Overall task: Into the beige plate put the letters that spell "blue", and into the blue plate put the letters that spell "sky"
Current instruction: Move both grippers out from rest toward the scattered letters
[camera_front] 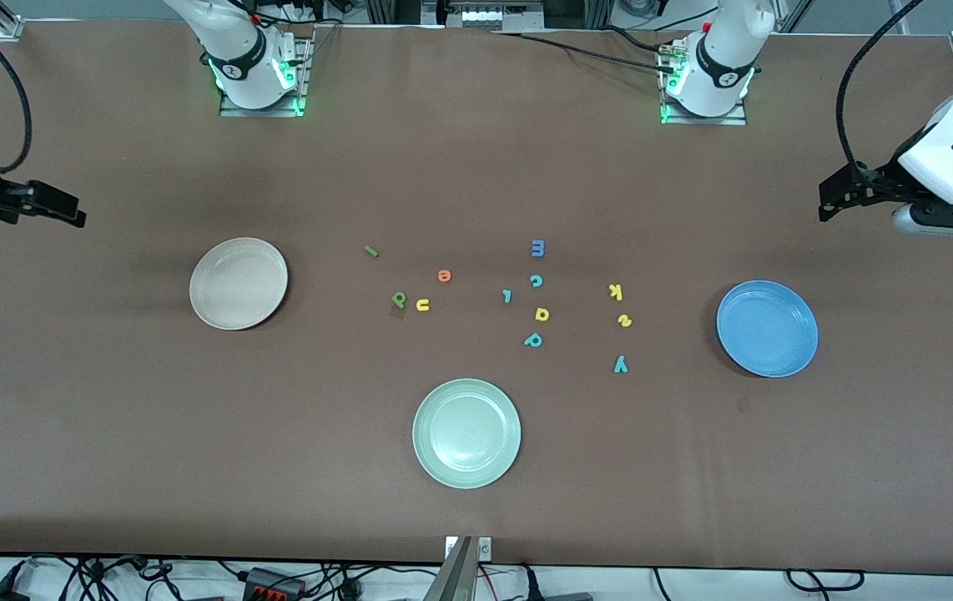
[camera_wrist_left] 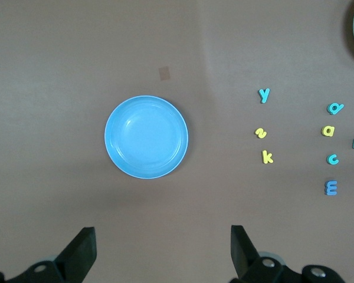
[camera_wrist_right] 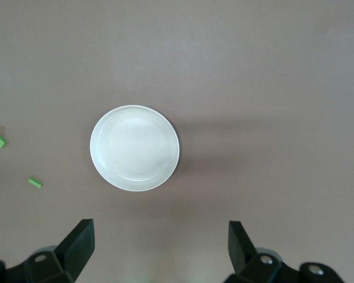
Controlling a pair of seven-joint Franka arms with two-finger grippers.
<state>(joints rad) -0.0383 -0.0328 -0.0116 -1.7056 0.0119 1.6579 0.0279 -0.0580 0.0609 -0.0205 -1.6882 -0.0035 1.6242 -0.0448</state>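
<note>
A: Nearest the front camera, low centre of the frame: pale green plate (camera_front: 466, 432), bare, on the brown worktop (camera_front: 109, 434).

B: Next row up?

A: Teal y (camera_front: 621, 364) right of centre, then teal p-shaped letter (camera_front: 533, 340) toward mid-frame. The blue plate (camera_front: 767, 328) sits at right of the frame, nothing in it. Above the y: yellow s (camera_front: 624, 320), then yellow k (camera_front: 616, 291). All three lie loose on the worktop, just beside the blue plate but apart from it.

B: Centre cluster?

A: Yellow a (camera_front: 542, 314), teal l-shaped letter (camera_front: 506, 295), teal c (camera_front: 536, 281), blue m (camera_front: 537, 248) highest of that group.

B: And the "blue" set?

A: Left of centre: yellow u (camera_front: 422, 305) just beside the green b/p shape (camera_front: 398, 298); orange e (camera_front: 444, 275) above them; thin green bar (camera_front: 371, 251) higher again. The beige plate (camera_front: 239, 283) is at left of the frame, empty, well apart from those four.

B: Arms?

A: Left gripper (camera_front: 839, 200) hangs in the air at the right edge of the frame, above the blue plate's level in the picture; its wrist view looks down on that plate, fingers (camera_wrist_left: 82, 250) spread wide, grasping nothing. Right gripper (camera_front: 51, 204) hangs at the left edge; its wrist view looks down on the beige plate, fingers (camera_wrist_right: 79, 244) likewise released.
</note>
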